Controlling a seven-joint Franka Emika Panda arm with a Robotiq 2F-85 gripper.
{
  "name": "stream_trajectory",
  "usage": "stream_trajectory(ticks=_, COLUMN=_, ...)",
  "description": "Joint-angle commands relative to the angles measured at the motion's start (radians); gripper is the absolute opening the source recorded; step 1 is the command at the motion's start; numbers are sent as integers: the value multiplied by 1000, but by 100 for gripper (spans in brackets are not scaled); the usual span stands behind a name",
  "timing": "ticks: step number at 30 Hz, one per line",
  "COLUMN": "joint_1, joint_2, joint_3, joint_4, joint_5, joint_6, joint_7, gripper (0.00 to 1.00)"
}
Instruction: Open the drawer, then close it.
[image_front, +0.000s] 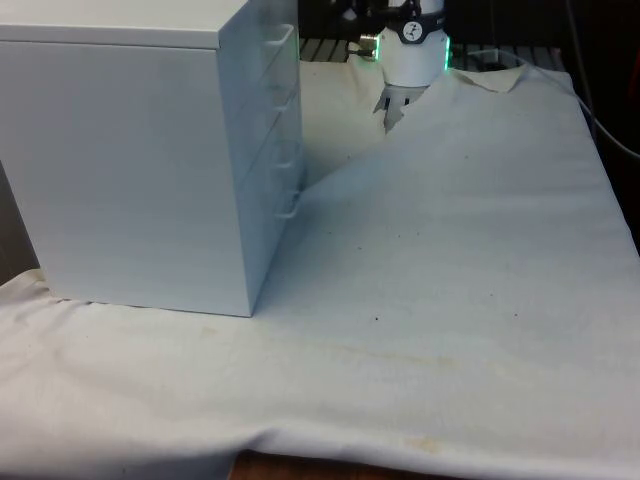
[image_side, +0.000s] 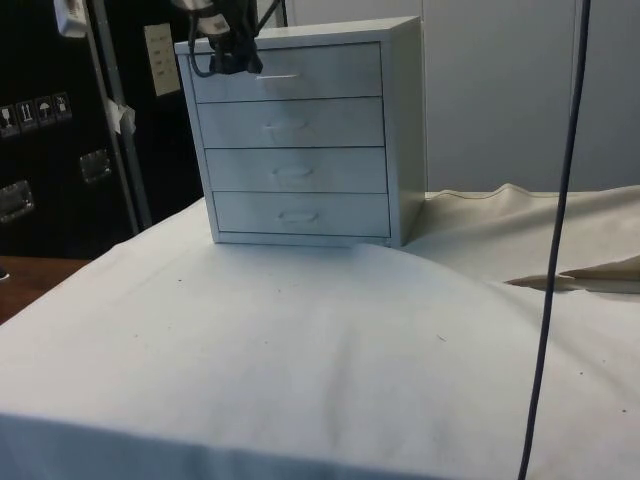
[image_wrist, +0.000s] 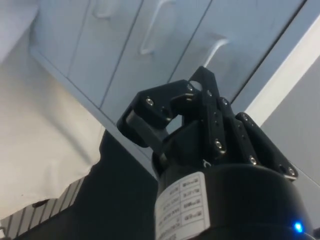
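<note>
My gripper (image_side: 236, 62) hangs just ahead of the chest's (image_side: 300, 135) shut top drawer (image_side: 290, 72), fingers closed, holding nothing. I judge I'm approaching; next, open, then close onto its handle (image_side: 280, 75).

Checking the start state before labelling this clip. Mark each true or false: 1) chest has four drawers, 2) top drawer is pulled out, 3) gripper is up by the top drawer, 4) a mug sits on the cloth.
1) True: the chest of drawers has four drawers, each with a handle.
2) False: the top drawer sits flush, like the others.
3) True: the gripper is at the top drawer's level, near its outer end.
4) False: nothing lies on the white cloth in front of the chest.
</note>
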Motion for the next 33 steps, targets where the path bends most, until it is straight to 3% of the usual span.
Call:
stream_trajectory(ticks=1, joint_1=2, joint_2=-6, joint_3=6, joint_4=0, joint_5=16, joint_6=-2, joint_7=1, gripper=0)
stream_trajectory(ticks=18, joint_1=4, joint_2=-4, joint_3=46, joint_4=18, joint_5=100, joint_6=7, joint_7=18, gripper=0)
stream_trajectory(ticks=26, joint_1=3, joint_2=0, joint_3=46, joint_4=20, joint_5=91, joint_6=2, joint_7=20, gripper=0)
stream_trajectory(ticks=32, joint_1=3, joint_2=1, joint_3=46, joint_4=21, joint_5=89, joint_6=0, joint_7=22, gripper=34)
stream_trajectory(ticks=33, joint_1=3, joint_2=1, joint_3=45, joint_4=21, joint_5=86, joint_6=0, joint_7=21, gripper=34)
